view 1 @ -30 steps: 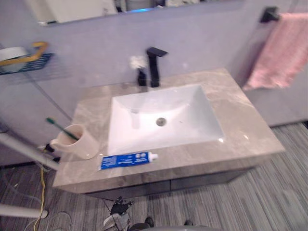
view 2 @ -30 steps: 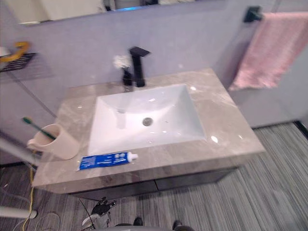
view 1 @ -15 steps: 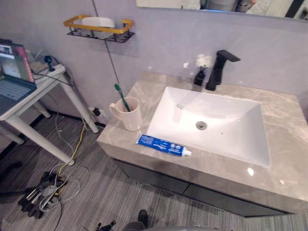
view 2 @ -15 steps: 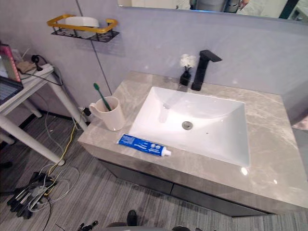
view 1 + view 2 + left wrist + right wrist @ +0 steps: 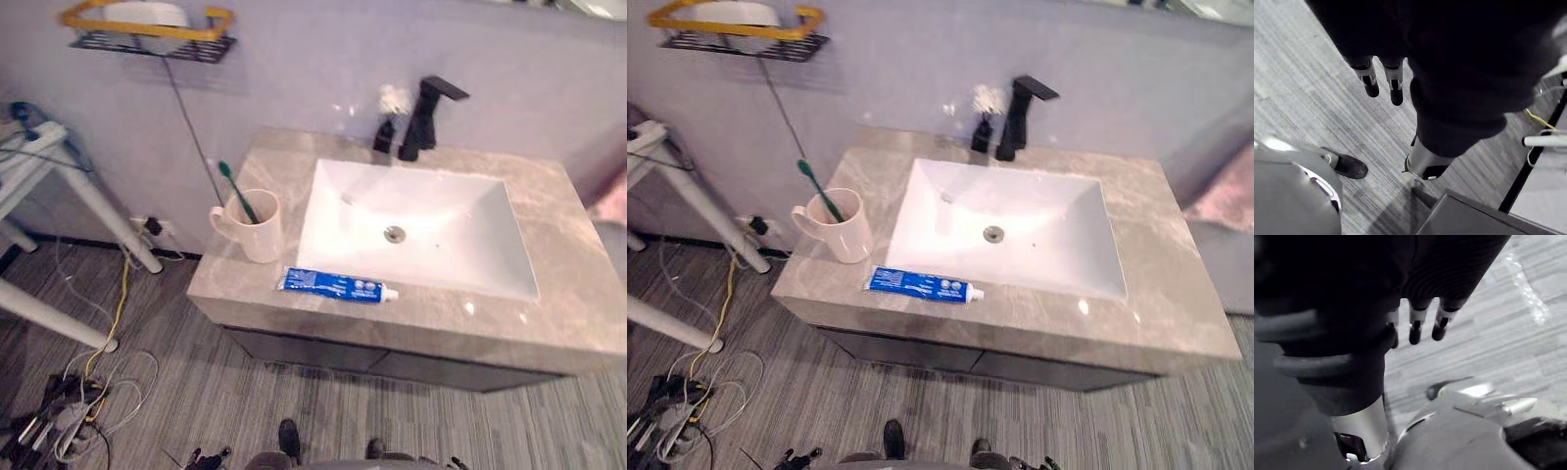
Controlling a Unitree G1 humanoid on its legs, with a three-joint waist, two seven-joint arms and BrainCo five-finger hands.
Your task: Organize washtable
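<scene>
One loose item on the desk (image 5: 558, 323): the toothpaste tube (image 5: 338, 285), lying flat on the strip between the sink (image 5: 460, 225) and the desk's front edge, near the mug (image 5: 257, 227). Left hand (image 5: 1395, 83) and right hand (image 5: 1415, 325) hang down over the floor, fingers relaxed, nothing held. My read: nothing started, tube likely goes first. Come in from above and pinch across the tube body mid-length, not the cap end. Keep clear of the mug so it doesn't tip. Left hand looks like the nearer side. Count: 1 tube, 1 mug, 1 green toothbrush (image 5: 235, 189) leaning in the mug, 1 black faucet (image 5: 423, 117), 1 small vase (image 5: 385, 132) beside it.
</scene>
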